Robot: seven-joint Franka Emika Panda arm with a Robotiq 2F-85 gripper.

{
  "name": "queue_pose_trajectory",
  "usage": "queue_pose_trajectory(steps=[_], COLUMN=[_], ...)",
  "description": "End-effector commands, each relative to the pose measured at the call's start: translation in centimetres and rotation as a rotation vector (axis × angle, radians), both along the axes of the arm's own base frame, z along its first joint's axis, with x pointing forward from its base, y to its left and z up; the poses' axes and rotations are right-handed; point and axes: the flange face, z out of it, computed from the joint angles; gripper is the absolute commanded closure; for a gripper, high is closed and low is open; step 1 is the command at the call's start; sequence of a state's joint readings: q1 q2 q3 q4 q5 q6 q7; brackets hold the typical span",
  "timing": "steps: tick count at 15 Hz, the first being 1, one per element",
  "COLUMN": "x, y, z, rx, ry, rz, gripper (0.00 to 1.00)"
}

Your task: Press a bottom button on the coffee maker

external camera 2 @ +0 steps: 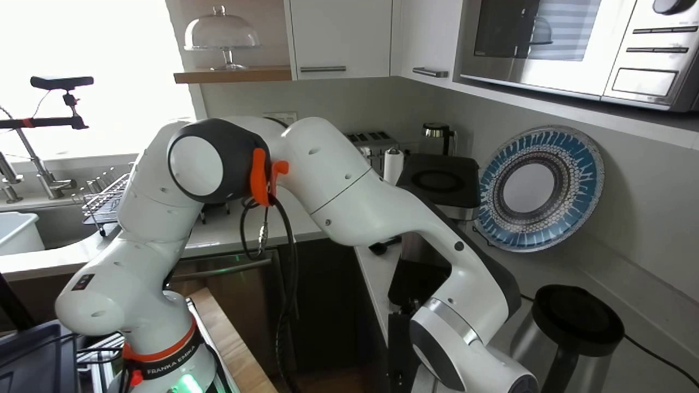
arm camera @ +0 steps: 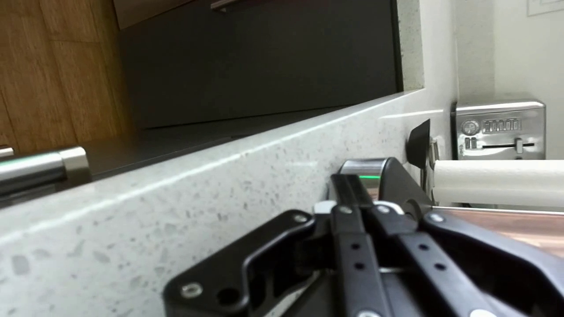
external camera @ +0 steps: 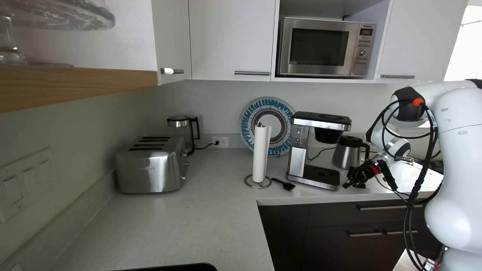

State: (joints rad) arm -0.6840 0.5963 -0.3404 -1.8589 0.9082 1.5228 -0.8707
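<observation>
The coffee maker (external camera: 298, 160) stands on the counter in an exterior view, black with a silver top band and a flat dark tray base. In an exterior view its black top (external camera 2: 439, 180) shows behind my arm. In the wrist view its base (arm camera: 404, 187) lies just beyond my fingertips, with a green streak on the silver front edge. My gripper (external camera: 345, 184) is low over the counter, beside the base's front end. In the wrist view the gripper (arm camera: 351, 190) is shut and empty; its tips cover part of the silver edge. I cannot tell whether they touch. No button is readable.
A steel carafe (external camera: 346, 153) stands close behind my gripper. A paper-towel roll (external camera: 260, 154), a black scoop (external camera: 284, 184) and a patterned plate (external camera: 250, 113) are beyond the coffee maker. A toaster (external camera: 148, 165) is farther along. The counter edge (external camera: 320, 199) runs close below my gripper.
</observation>
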Motion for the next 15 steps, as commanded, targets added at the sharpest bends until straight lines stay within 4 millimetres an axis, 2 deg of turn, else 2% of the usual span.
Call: queue_pose_trajectory(steps=[1, 15], x=[0.46, 0.94], y=[0.50, 0.62], z=[-0.01, -0.08], rx=[0.003, -0.016], ry=[0.015, 0.025], rz=[-0.018, -0.015], gripper=[1.00, 1.00])
